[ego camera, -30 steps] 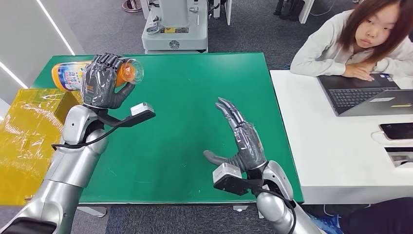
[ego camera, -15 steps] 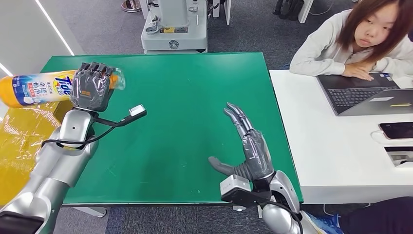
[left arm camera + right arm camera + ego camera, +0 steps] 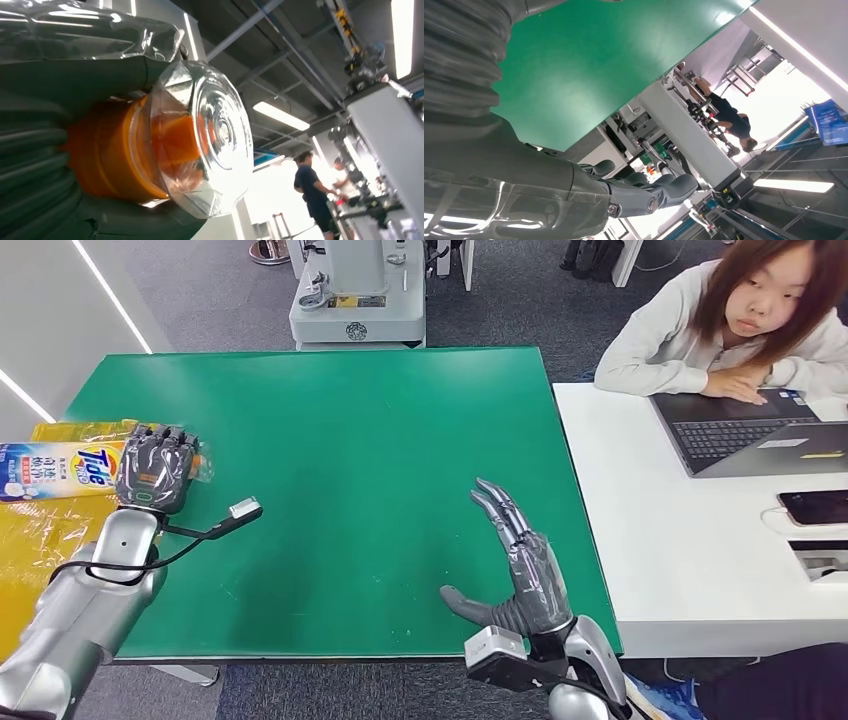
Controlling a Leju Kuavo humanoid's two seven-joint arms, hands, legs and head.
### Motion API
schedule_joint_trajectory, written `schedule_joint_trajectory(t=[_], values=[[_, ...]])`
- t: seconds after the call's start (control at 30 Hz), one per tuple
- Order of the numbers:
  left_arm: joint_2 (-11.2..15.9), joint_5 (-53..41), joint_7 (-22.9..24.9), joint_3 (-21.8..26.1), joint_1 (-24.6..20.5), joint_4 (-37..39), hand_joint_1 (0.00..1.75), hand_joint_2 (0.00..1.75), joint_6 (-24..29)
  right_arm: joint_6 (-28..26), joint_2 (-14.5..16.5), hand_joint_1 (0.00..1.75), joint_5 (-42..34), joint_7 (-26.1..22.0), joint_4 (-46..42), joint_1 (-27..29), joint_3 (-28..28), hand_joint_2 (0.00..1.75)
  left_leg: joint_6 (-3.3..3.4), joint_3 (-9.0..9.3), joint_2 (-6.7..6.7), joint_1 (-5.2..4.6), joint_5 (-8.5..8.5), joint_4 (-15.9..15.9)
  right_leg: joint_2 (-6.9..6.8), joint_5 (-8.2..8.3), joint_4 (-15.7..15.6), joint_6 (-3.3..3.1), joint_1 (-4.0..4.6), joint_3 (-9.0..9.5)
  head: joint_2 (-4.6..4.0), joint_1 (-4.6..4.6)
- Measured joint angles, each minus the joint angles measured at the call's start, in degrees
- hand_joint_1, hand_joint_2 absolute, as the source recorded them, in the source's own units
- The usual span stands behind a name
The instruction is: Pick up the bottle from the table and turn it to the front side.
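Bottle [image 3: 60, 469]: orange plastic detergent bottle with a white and blue printed label, lying horizontal in the air over the left part of the green table [image 3: 350, 440], above the yellow box standing there. Label faces up toward the head camera. In the left wrist view its clear faceted end [image 3: 200, 137] sits just past the fingers, with orange plastic visible behind it.

Handling, judged: rigid moulded plastic, smooth and somewhat slippery, more so where the glossy label wraps it. It appears well filled, so moderately heavy, and the long body projecting away from the hand will lever against a grasp taken near one end. A grip closer to mid-body would balance better. Not fragile, though the walls may give under a hard squeeze.

Left hand [image 3: 155, 468]: fingers wrapped around the bottle near the end closest to the table's middle, knuckles up, full enclosing grasp. A clear plastic covering lies over the hand. The hand sits over the table's left part.

Right hand [image 3: 525, 565]: released, fingers extended and spread, thumb out to the side, holding nothing, above the table's near right corner. It does not touch the surface.

Beyond the table's right edge: a white desk [image 3: 690, 540] with a laptop [image 3: 750, 435], a phone [image 3: 815, 507] and a seated person [image 3: 740, 330].
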Motion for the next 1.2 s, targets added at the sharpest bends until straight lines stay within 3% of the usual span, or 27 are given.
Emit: schedule_joint_trajectory(t=[0.2,0.43,0.63,1.07,1.13,1.2], values=[[3.76,0.01,-5.69,5.61,2.06,1.81,1.68,1.75,0.32,0.03,-0.77,0.00,-1.64,-0.11,0.00,-0.02,-0.27,1.75,-0.01,0.00,0.04,0.01,0.01,-0.01,0.02,-0.01,0.01,-0.01,0.01,-0.04,0.00,0.00],[5.08,-0.01,-7.17,8.53,2.79,3.61,1.71,1.75,0.42,-0.10,-1.11,0.00,-1.68,-0.11,0.00,0.04,-0.29,1.75,-0.01,-0.01,0.04,0.01,0.01,-0.01,0.02,0.00,-0.01,-0.01,0.00,-0.03,0.00,0.00],[5.22,0.00,-9.55,9.77,2.83,6.58,1.54,1.75,0.42,-0.73,-1.29,0.00,-1.41,-0.08,-0.39,1.55,-0.78,1.75,-0.01,-0.02,0.03,0.00,0.00,-0.01,0.02,0.00,-0.02,-0.01,0.00,-0.03,0.00,0.00],[1.58,0.12,-16.28,10.94,4.02,15.20,1.51,1.75,-1.13,-0.27,-1.39,0.00,-0.21,-0.09,-1.75,3.09,-1.26,1.75,-0.01,-0.02,0.03,0.00,0.00,-0.01,0.03,0.00,-0.03,-0.01,0.00,-0.04,0.00,0.01],[0.95,0.29,-17.40,11.51,4.07,16.17,1.43,1.75,-2.78,-0.32,-1.39,0.00,-0.28,-0.10,-1.78,3.13,-1.27,1.75,-0.01,-0.01,0.03,0.00,0.00,0.00,0.03,0.00,-0.03,-0.01,0.00,-0.05,0.00,0.01],[0.30,0.44,-18.01,11.95,4.07,17.13,1.09,1.75,-4.33,-0.37,-1.39,0.00,-0.32,-0.11,-1.79,3.19,-1.28,1.75,-0.01,-0.01,0.03,0.00,0.00,0.00,0.03,0.00,-0.03,-0.01,0.00,-0.05,0.00,0.00]])
